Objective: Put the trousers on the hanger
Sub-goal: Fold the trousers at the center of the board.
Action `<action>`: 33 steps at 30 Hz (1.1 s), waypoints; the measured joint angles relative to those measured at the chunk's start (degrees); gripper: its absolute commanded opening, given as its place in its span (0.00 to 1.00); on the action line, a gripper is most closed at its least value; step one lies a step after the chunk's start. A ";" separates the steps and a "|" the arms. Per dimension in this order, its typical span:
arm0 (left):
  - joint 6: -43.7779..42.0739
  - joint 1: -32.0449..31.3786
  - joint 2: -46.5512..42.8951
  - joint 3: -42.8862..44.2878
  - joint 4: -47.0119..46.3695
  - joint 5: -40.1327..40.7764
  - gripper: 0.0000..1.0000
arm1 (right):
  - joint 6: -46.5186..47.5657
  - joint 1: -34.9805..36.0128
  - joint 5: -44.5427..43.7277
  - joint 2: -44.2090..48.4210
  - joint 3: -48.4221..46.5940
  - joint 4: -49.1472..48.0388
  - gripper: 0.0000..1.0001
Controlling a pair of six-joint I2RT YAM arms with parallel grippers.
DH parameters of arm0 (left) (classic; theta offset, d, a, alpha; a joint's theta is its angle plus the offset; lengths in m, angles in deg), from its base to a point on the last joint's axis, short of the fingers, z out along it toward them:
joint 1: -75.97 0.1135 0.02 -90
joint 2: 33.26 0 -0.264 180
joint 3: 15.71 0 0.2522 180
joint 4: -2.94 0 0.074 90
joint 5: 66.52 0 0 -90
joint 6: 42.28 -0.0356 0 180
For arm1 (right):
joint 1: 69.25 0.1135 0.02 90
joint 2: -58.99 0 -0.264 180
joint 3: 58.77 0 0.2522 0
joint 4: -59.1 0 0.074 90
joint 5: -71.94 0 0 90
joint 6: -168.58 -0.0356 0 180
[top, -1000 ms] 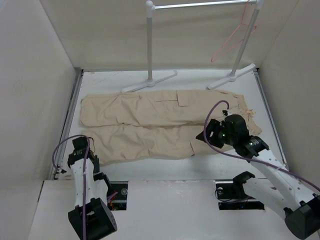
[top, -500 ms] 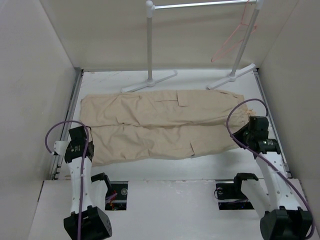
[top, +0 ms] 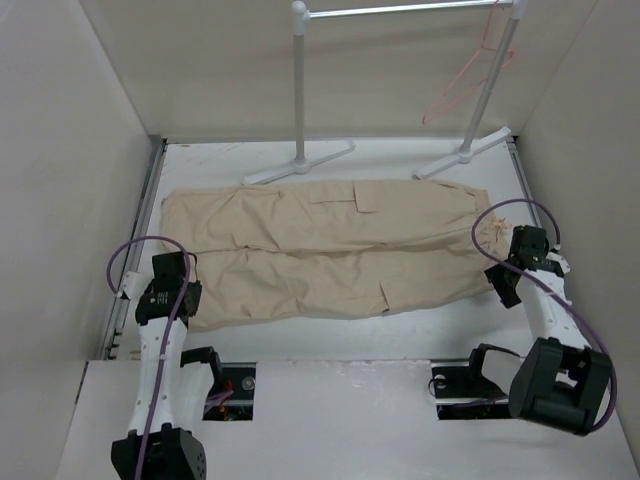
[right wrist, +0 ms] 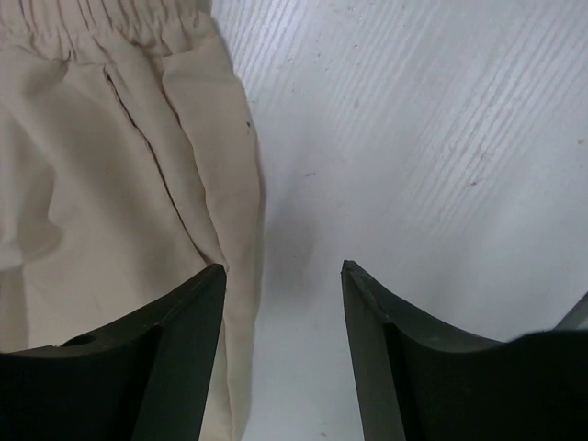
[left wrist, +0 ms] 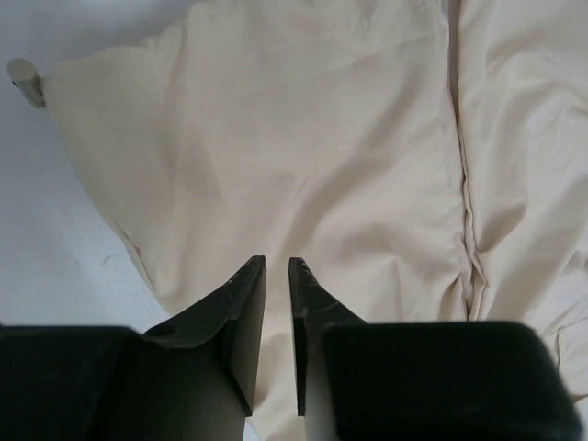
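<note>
Top external view: the trousers (top: 330,250) lie flat across the white bench (top: 400,330), both legs side by side and running to the left, the waistband at the right, a cargo pocket showing on each leg. Behind them stands a white tubular rack (top: 300,90); the pink wire hanger (top: 465,80) hangs from its rail at the right end, beside the right upright and well apart from the trousers.

The left arm rises from its base at the lower left and reaches forward, its wrist pitched down so that the left end effector (top: 170,285) hangs at the cuff end of the near leg. A purple cable (top: 125,255) loops out beside it. The right arm is folded close over its base at the lower right, the forearm pointing forward and the right end effector (top: 508,282) hanging just beside the waistband corner.

Left wrist view: the left end effector (left wrist: 277,268) points at the beige cloth near the cuff edge; its fingers are parted only by a narrow slit and grasp nothing.

Right wrist view: the right end effector (right wrist: 283,268) is released, fingers wide apart. One finger (right wrist: 188,317) overlaps the cloth's edge below the elastic waistband (right wrist: 110,28); the other is over bare bench.
</note>
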State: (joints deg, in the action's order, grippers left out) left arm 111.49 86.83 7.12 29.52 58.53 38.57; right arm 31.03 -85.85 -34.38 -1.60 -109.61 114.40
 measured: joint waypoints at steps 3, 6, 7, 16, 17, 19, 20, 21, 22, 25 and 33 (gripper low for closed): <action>-0.13 -1.27 -0.02 -0.07 -0.02 -0.35 0.32 | -0.09 -0.66 0.76 -4.48 -0.17 -3.04 0.55; -0.26 -1.86 -0.02 -0.44 0.17 -0.35 0.39 | -0.46 -0.74 1.70 -10.05 -0.55 -6.82 0.46; -0.28 -1.92 -0.02 -0.59 0.33 -0.35 0.40 | -0.52 -0.74 1.97 -11.82 -0.59 -8.02 0.36; -0.90 -2.03 1.73 0.79 10.88 1.62 0.52 | -4.39 -0.74 3.54 -16.06 -0.61 -14.19 0.12; -0.87 -1.99 2.25 1.36 12.63 1.66 0.52 | -4.83 -0.74 3.78 -16.28 -0.61 -14.53 0.12; -0.83 -1.36 3.45 2.75 15.63 1.49 0.52 | -5.40 -0.74 4.17 -16.76 -0.61 -15.06 0.12; -0.79 -0.79 3.91 3.50 16.68 1.36 0.52 | -5.77 -0.74 4.31 -16.76 -0.61 -15.21 0.12; -0.72 -0.28 4.52 4.04 17.27 1.33 0.53 | -6.14 -0.74 4.37 -16.76 -0.61 -15.28 0.12; -0.48 0.17 5.38 4.50 17.70 1.18 0.53 | -6.56 -0.72 4.48 -16.76 -0.59 -15.37 0.12; 0.17 1.01 7.54 4.33 17.59 0.31 0.54 | -7.67 -0.50 5.14 -16.76 -0.59 -15.85 0.12; 1.90 4.61 8.15 -3.58 11.26 -1.29 0.53 | -9.11 0.87 6.69 -16.50 0.52 -18.32 0.12</action>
State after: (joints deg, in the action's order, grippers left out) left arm 113.39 91.44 15.28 25.93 69.78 37.28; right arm 21.92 -84.98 -27.69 -18.11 -109.09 96.08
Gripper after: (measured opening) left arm 0.547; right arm 0.118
